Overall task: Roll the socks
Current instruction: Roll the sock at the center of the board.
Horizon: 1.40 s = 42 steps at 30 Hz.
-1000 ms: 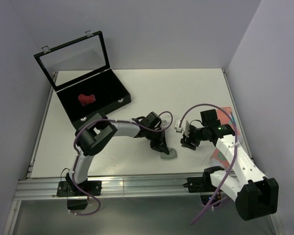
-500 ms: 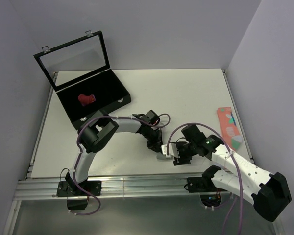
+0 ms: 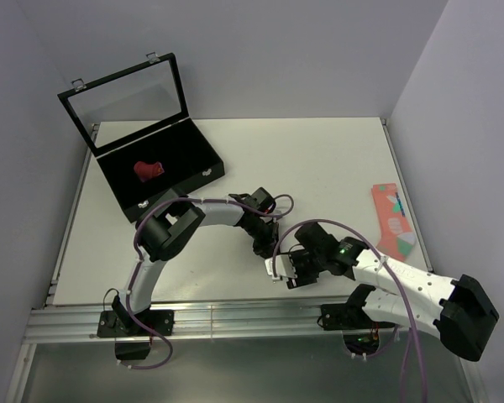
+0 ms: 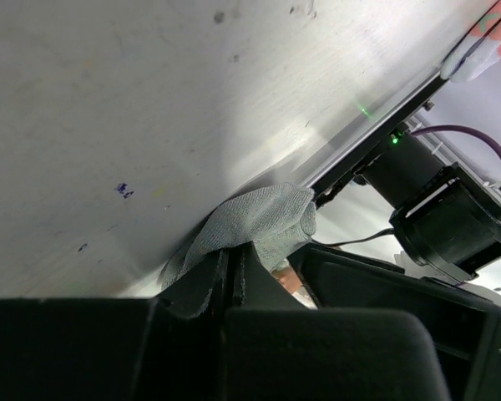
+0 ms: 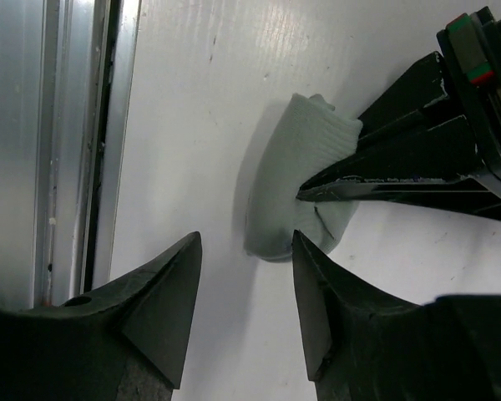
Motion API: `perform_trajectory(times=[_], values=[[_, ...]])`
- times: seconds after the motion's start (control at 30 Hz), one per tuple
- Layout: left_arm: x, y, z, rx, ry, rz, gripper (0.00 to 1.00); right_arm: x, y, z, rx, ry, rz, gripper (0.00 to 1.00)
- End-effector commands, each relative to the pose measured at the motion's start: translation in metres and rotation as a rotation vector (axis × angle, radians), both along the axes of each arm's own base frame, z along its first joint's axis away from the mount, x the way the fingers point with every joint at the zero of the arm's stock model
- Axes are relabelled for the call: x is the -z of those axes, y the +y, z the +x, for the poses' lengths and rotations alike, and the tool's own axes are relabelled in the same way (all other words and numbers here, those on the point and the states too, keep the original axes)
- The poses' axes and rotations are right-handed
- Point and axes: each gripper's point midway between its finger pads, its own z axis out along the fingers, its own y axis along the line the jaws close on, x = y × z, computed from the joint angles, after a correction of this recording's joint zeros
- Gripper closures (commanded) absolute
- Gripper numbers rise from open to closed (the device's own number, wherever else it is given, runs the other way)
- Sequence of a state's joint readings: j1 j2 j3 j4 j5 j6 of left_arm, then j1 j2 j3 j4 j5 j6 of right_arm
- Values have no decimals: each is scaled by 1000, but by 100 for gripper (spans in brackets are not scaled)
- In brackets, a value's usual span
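Soft, light, floppy grey sock (image 5: 294,180), bunched on the table (image 5: 209,100) near the front rail. Likely to sag and unroll unless pinched through both layers, best at the free rounded end. Left gripper (image 5: 311,195) pinched tight on the sock's far edge, arm stretched low across the table. Right gripper (image 5: 244,255) roughly half open, holding nothing, poised just short of the free end, arm folded in along the front edge. Red sock (image 3: 149,170) well apart in the open case (image 3: 181,151).
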<state>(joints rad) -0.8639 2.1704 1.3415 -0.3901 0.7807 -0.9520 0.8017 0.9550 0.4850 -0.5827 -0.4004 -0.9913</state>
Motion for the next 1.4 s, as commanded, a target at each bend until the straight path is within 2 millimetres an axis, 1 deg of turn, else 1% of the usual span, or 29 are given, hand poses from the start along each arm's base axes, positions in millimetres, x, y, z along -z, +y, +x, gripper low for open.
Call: perform_trajectory(times=[0.0,0.2,0.53,0.57,0.6,0.67,0.7,0.73,0.77,0.8,0.87,0.9,0.97,1.0,1.03,1.07,1.1,1.13,1.17,1.2,1.23,1.27,1.3,1.33,1.37], values=[[64,41,-9,-18,15,257,100,-2,12,12,18,-55,24,46],[62,39,-8,-12,9,248,100,4,16,18,34,-61,2,49],[62,40,-10,4,11,228,100,17,14,25,51,-61,-52,52],[62,40,-10,4,7,223,100,18,14,25,56,-52,-59,53],[61,40,-10,-1,8,220,100,18,14,25,57,-43,-64,59],[62,41,-11,-11,7,216,99,18,15,22,65,-13,-71,65],[60,38,-8,-20,-10,200,97,16,14,20,66,6,-80,68],[59,37,-6,-40,-8,200,96,16,14,17,68,29,-80,72],[61,40,-7,-52,-3,206,96,18,12,17,84,51,-90,74],[58,36,-2,-70,-29,185,93,18,10,16,94,67,-98,75],[59,38,0,-123,-27,200,91,21,7,16,124,94,-108,76],[54,35,4,-143,-46,180,89,23,5,14,131,105,-115,76],[54,33,9,-217,-56,161,87,25,3,11,142,140,-122,77],[47,29,13,-256,-58,145,84,25,1,11,154,156,-126,77],[48,29,16,-286,-82,134,84,28,-1,10,162,177,-137,77],[46,27,19,-311,-88,121,84,29,-1,9,167,198,-135,77],[39,25,22,-348,-88,108,83,26,-4,13,190,221,-137,77],[41,27,21,-363,-91,118,83,29,-6,13,189,246,-152,77],[38,21,29,-386,-123,86,84,29,-7,13,195,275,-152,77],[35,20,32,-410,-125,80,85,25,-11,20,227,294,-155,77],[36,20,30,-418,-129,84,85,30,-14,20,228,329,-181,77],[36,18,34,-435,-153,76,86,30,-15,21,232,352,-184,77],[32,16,35,-457,-154,66,86,25,-14,23,232,384,-185,77],[34,18,32,-465,-154,67,87,29,-18,25,244,420,-198,77],[33,17,36,-483,-173,60,87,28,-19,27,251,438,-199,77]])
